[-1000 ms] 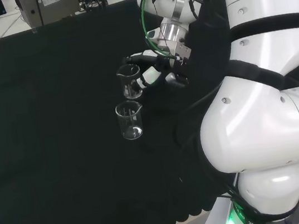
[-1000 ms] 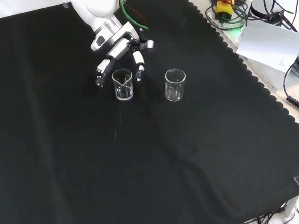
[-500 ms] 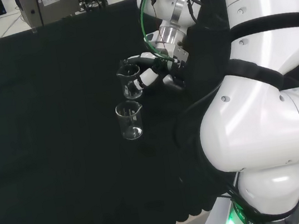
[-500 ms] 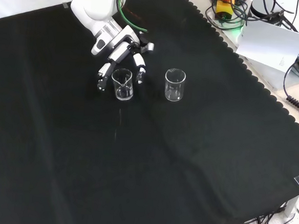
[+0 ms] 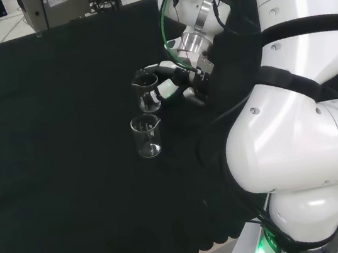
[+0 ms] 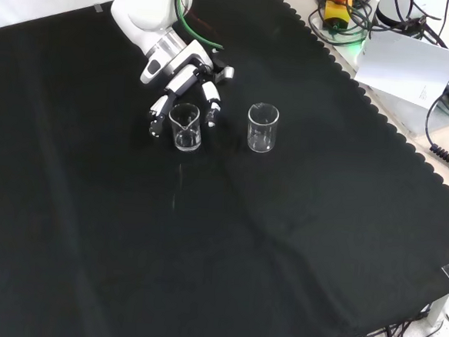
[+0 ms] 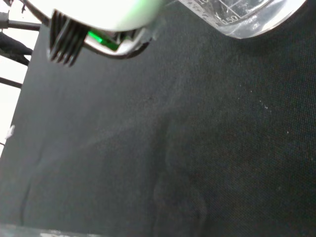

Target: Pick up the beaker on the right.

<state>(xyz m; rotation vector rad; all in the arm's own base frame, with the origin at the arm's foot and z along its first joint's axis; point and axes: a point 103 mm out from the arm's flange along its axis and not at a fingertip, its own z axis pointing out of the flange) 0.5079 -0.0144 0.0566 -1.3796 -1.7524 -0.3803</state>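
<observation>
In the front view, going from left to right, the black cloth of the bench (image 6: pixel 89 228) takes up most of the frame. In the upper left the white arm (image 6: pixel 147 13) comes down from the top edge and ends in the hand (image 6: pixel 186 77). Its fingers (image 6: pixel 158 117) are spread and curved down around a clear beaker (image 6: pixel 185 127): one finger stands at the beaker's left side and another at its right, while the palm sits just above and behind the rim. The fingers bracket the glass closely, but whether they press on it cannot be told; the beaker stands upright on the cloth. To its right, near but apart, a second clear beaker (image 6: pixel 263 128) stands upright and alone, nothing touching it. At the far upper right, beyond the scalloped cloth edge, lie cables and a sheet of white paper (image 6: pixel 405 65).

In the head view, the free beaker (image 5: pixel 147 136) stands left of centre, nearer the camera, and the bracketed beaker (image 5: pixel 147 93) sits just above it in the frame, with the hand (image 5: pixel 175 82) reaching it from the right. The big white arm links (image 5: pixel 305 144) fill the right side.

In the wrist view, a glass base (image 7: pixel 247 17) with printed marks shows against the cloth.
</observation>
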